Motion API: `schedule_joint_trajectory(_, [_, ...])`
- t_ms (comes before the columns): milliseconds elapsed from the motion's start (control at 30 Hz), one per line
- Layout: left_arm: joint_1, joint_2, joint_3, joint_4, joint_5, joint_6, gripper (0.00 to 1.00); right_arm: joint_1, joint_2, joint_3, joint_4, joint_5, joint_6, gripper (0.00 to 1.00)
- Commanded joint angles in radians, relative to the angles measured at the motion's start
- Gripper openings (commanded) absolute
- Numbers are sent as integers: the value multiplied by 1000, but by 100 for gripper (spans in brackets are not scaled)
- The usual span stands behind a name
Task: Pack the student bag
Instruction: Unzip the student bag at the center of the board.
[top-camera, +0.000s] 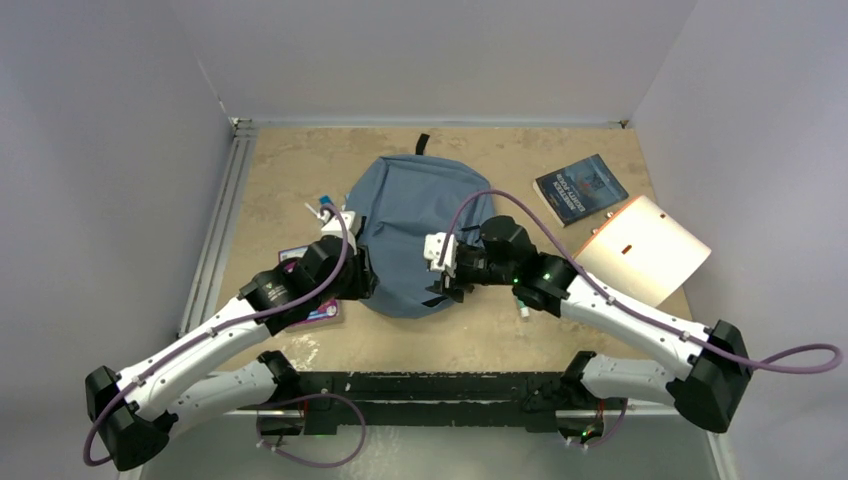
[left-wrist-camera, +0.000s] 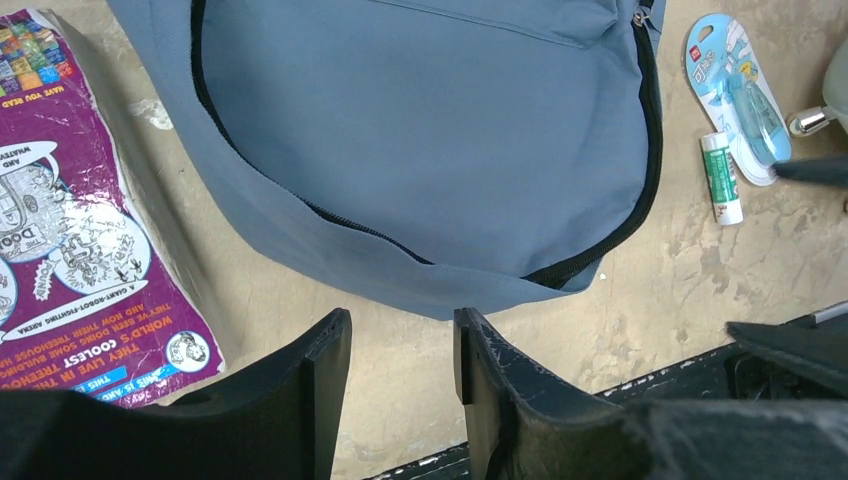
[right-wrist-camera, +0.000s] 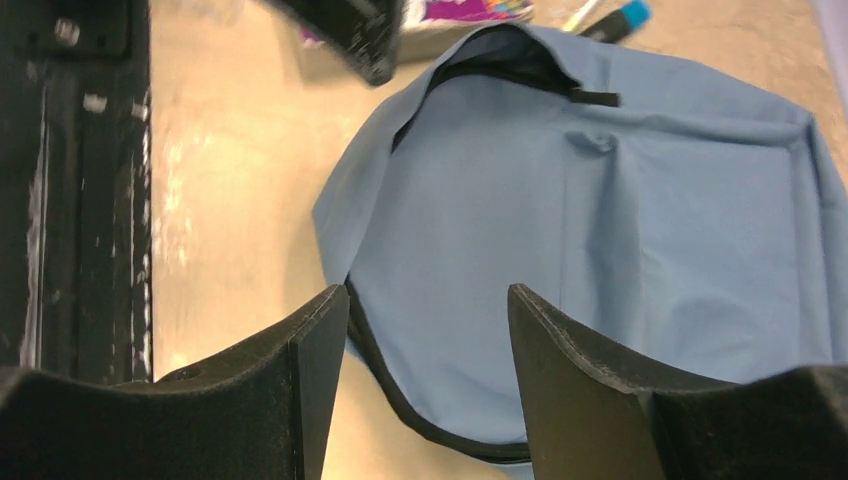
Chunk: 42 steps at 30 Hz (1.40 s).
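The student bag (top-camera: 415, 225), slate-blue with black zippers, lies flat in the middle of the table. Its main zipper (left-wrist-camera: 370, 232) gapes along the near edge. My left gripper (left-wrist-camera: 400, 325) hangs open just short of the bag's near left edge, with only bare table between its fingers. In the top view the left gripper (top-camera: 362, 277) sits at that edge. My right gripper (right-wrist-camera: 428, 300) is open above the bag's near right rim, where the zipper band curves between the fingers without being pinched. From above, the right gripper (top-camera: 441, 272) is over the bag's lower right.
A purple magazine (left-wrist-camera: 80, 220) lies left of the bag, partly under the left arm. A correction-tape pack (left-wrist-camera: 740, 95) and a glue stick (left-wrist-camera: 722, 178) lie right of the bag. A dark blue book (top-camera: 580, 187) and a beige folder (top-camera: 645, 250) are at the back right. Pens (top-camera: 325, 207) lie by the bag's left side.
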<state>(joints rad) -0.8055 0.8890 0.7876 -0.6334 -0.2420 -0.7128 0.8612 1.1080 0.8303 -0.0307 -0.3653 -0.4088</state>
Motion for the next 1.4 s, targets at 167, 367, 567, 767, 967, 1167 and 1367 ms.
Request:
schedule_joint_trajectory(167, [3,-19,-17,-6,-26,-11,42,50,144,95,-291,-88,-313,61])
schedule_joint_trajectory(367, [3,-16,-21,1,-26,-5,42,65,205,92,-268,8,-332,54])
schedule_joint_trajectory(567, [2,-24,-26,4,-28,9,42,65,201,79,-184,68,-303,51])
schedule_joint_trajectory(767, [2,-20,-19,5,-26,26,42,65,241,87,-180,75,-292,47])
schedule_joint_trajectory(967, [3,-23,-19,7,-25,32,42,65,277,101,-207,43,-295,49])
schedule_joint_trajectory(1167, [2,-15,-20,13,-25,35,42,65,294,103,-185,76,-284,39])
schedule_joint_trajectory(1367, [2,-11,-18,15,-26,39,42,65,325,108,-198,82,-285,37])
